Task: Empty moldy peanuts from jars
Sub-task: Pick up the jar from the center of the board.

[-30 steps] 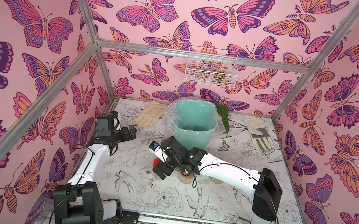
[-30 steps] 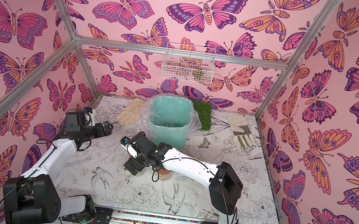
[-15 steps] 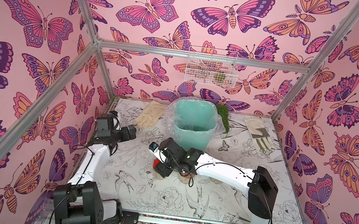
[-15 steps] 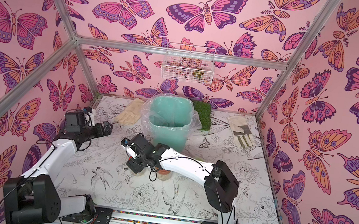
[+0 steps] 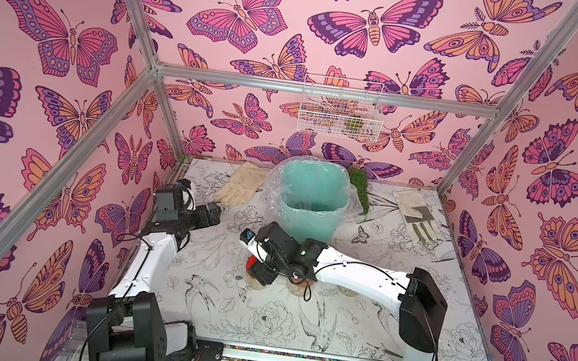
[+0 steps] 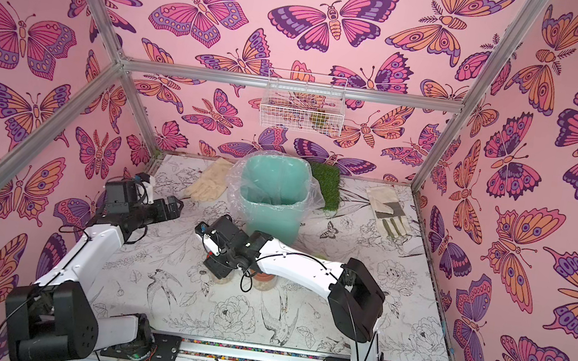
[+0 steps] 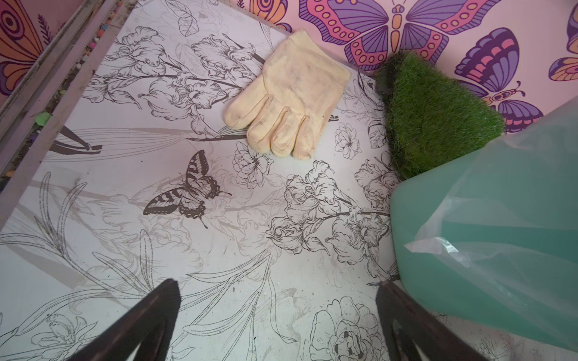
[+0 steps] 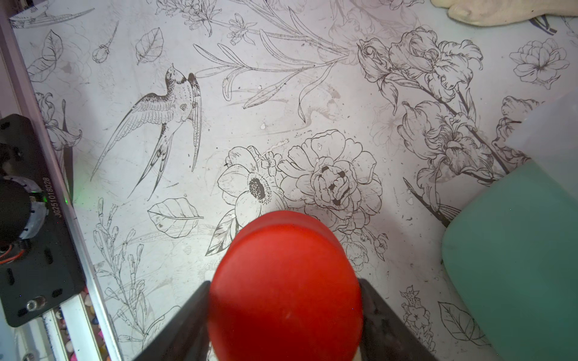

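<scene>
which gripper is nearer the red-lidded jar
Right. The right gripper clasps the red-lidded jar at its lid; the left gripper hangs open, well apart, above the table toward the cream glove.

There are two robot arms, the left arm [image 5: 146, 265] and the right arm [image 5: 362, 278]. Two jars show clearly: one red-lidded jar [image 5: 251, 263] and one brown-lidded jar [image 6: 262, 281]; whether a third stands under the right arm, I cannot tell. Two gloves lie far: one cream glove [image 5: 239, 189] on the left, one grey-palmed glove [image 5: 415, 218] on the right. There is one teal bin [image 5: 308, 219], one grass patch [image 5: 359, 192] and one wire basket [image 5: 339, 107].

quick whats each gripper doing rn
left gripper: open, empty
right gripper: closed on the red jar lid
</scene>
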Tool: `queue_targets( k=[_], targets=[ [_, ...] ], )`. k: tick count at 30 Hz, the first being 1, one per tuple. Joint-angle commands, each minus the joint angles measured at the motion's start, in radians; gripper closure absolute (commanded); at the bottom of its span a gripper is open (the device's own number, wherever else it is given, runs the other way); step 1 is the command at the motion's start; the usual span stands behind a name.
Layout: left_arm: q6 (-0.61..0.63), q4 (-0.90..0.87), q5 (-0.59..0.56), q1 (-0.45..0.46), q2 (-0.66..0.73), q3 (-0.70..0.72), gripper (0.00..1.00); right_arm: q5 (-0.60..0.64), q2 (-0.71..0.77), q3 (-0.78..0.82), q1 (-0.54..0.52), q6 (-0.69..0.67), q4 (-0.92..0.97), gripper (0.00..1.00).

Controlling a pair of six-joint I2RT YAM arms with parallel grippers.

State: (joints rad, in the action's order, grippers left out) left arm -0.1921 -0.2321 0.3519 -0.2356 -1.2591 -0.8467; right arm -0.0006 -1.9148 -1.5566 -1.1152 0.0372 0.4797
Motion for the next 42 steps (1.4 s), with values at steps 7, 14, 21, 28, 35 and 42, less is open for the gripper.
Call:
queue_targets(
  k=[7, 14, 21, 28, 35, 42],
  targets=[
    [0.026, -0.010, 0.181, -0.013, 0.052, -0.040, 0.00, 0.007, 0.227, 0.111, 0.009, 0.015, -0.208, 1.00],
    [0.036, -0.023, 0.417, -0.015, 0.079, -0.109, 0.01, -0.078, 0.394, 0.127, 0.088, 0.029, -0.152, 1.00],
    [0.045, -0.032, 0.660, -0.007, 0.078, -0.187, 0.00, -0.263, 0.558, 0.149, 0.252, 0.063, -0.079, 1.00],
    [0.047, -0.034, 0.718, 0.053, 0.092, -0.216, 0.00, -0.413, 0.642, 0.137, 0.408, 0.089, 0.017, 1.00],
    [0.111, -0.046, 0.636, 0.123, 0.170, -0.197, 0.00, -0.524, 0.668, 0.126, 0.507, 0.118, 0.049, 1.00],
    [0.144, -0.046, 0.659, 0.193, 0.245, -0.176, 0.00, -0.591, 0.621, 0.061, 0.534, 0.164, 0.038, 1.00]
  ],
)
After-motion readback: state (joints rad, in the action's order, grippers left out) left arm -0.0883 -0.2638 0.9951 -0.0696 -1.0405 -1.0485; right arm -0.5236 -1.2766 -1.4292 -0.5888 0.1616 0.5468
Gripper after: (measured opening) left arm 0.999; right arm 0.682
